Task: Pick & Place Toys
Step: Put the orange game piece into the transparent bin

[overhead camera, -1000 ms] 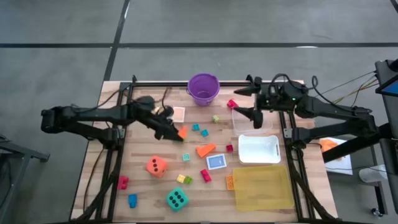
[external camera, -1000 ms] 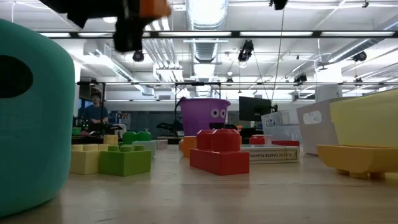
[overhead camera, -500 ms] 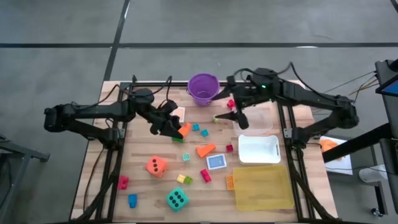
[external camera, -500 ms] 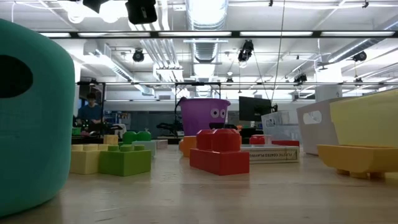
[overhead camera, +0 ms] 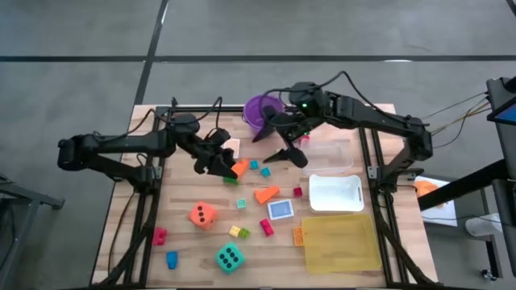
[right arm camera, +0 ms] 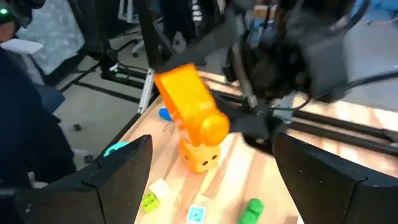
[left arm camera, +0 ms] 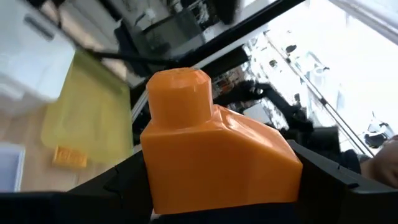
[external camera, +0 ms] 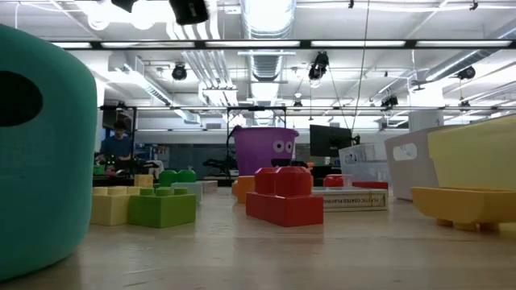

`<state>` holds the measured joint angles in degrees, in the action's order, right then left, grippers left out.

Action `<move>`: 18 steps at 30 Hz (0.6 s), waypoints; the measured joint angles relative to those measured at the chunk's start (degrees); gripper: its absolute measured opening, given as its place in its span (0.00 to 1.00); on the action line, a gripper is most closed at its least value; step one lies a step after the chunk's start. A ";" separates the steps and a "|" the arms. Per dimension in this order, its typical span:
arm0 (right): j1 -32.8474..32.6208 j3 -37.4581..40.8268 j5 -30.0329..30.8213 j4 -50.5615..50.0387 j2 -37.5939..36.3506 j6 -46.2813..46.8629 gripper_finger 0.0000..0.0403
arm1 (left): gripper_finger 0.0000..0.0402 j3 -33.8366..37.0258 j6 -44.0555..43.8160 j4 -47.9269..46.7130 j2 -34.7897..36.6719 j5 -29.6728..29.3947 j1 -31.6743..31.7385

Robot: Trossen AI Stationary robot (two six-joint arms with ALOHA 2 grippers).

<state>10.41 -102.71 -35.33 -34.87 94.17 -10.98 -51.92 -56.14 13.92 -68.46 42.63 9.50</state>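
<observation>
Left gripper [overhead camera: 226, 165] was raised over the wooden slatted table [overhead camera: 145, 213], left of centre, fingers clamped on a chunky orange plastic block with a round stud [left arm camera: 208, 152]. Right gripper [overhead camera: 278, 142] hung beside the purple plastic bucket [overhead camera: 260, 109], fingers spread wide, nothing between them. Orange black-dotted die [overhead camera: 202, 215], teal die [overhead camera: 230, 257] and orange wedge [overhead camera: 266, 194] lay loose on the boards.
</observation>
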 joint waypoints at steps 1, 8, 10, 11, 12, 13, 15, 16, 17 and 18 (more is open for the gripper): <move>0.00 -0.16 -0.54 0.13 0.35 0.03 0.81 | 0.70 -0.72 0.07 0.67 -0.75 -0.08 0.02; -0.24 -0.77 -0.74 0.55 0.18 0.02 0.81 | 0.70 -7.26 2.18 0.37 -8.38 3.26 0.04; -0.80 -0.71 -0.93 0.34 -0.25 -0.16 0.81 | 0.70 -8.74 2.88 0.55 -10.08 3.98 0.09; -1.18 -0.71 -0.99 0.26 -0.38 -0.38 0.81 | 0.70 -9.28 3.31 0.59 -10.71 4.25 0.14; -1.59 -0.74 -1.14 0.12 -0.45 -0.70 0.81 | 0.70 -9.82 3.63 0.39 -11.40 4.60 0.24; -1.92 -0.80 -1.19 -0.34 -0.50 -1.09 0.81 | 0.70 -10.53 3.69 0.69 -11.98 4.60 0.34; -2.53 -0.73 -1.06 -1.29 -0.47 -1.53 0.81 | 0.70 -11.72 3.86 1.17 -12.89 4.74 0.62; -2.77 -0.73 -0.89 -1.42 -0.41 -1.60 0.81 | 0.70 -12.50 3.87 1.28 -13.37 5.02 0.74; -2.93 -0.73 -0.73 -1.61 -0.39 -1.69 0.81 | 0.70 -13.24 3.87 1.37 -13.78 5.13 0.79; -3.02 -0.73 -0.70 -1.69 -0.39 -1.81 0.81 | 0.70 -13.93 3.99 1.37 -14.10 5.48 0.85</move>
<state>7.40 -103.44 -36.02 -36.56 93.78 -12.79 -65.84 -52.14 15.29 -82.57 48.11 10.34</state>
